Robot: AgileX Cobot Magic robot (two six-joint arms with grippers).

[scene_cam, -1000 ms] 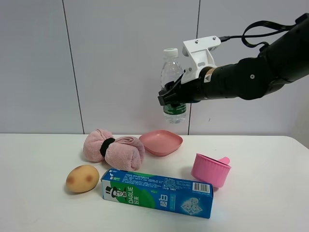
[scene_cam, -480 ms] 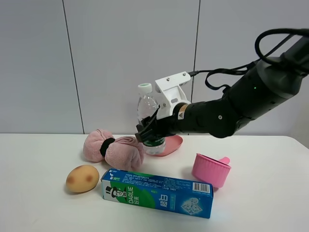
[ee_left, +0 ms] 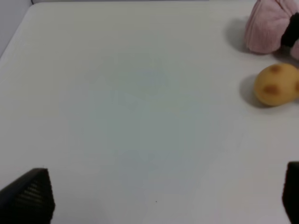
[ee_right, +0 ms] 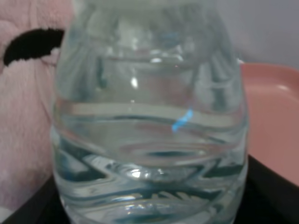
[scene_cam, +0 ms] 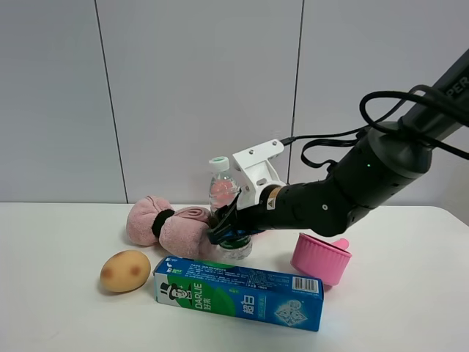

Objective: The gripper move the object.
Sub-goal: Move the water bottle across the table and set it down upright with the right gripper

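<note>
- Between the pink towel roll (scene_cam: 172, 226) and the pink cup (scene_cam: 320, 257), just behind the toothpaste box (scene_cam: 238, 292), the bottle (scene_cam: 223, 193) hangs low in the right gripper (scene_cam: 226, 232). Its base is at or just above the surface (scene_cam: 410, 308); I cannot tell whether it touches.
- The right jaws are clamped on the bottle's lower body, at the green label. In the right wrist view the clear wall fills the frame, with black jaw at both lower corners.
- The left gripper (ee_left: 161, 198) hovers over bare surface well away from the work, its 2 jaws wide apart, with the potato (ee_left: 275, 84) ahead of it.
- The step in hand looks like the set-down.
- The bottle leans a little, cap toward the towel roll, so it should be brought upright first and the base landed flat.
- The descent should be straight and slow. The towel roll is just beside the bottle on 1 side, the box is in front and the pink plate (ee_right: 275, 116) is close behind, so there is little room to drift.
- The bottle looks part-filled, so a jolt could rock it. The jaws should part only once the base bears its weight, then back out level without brushing the wall.
</note>
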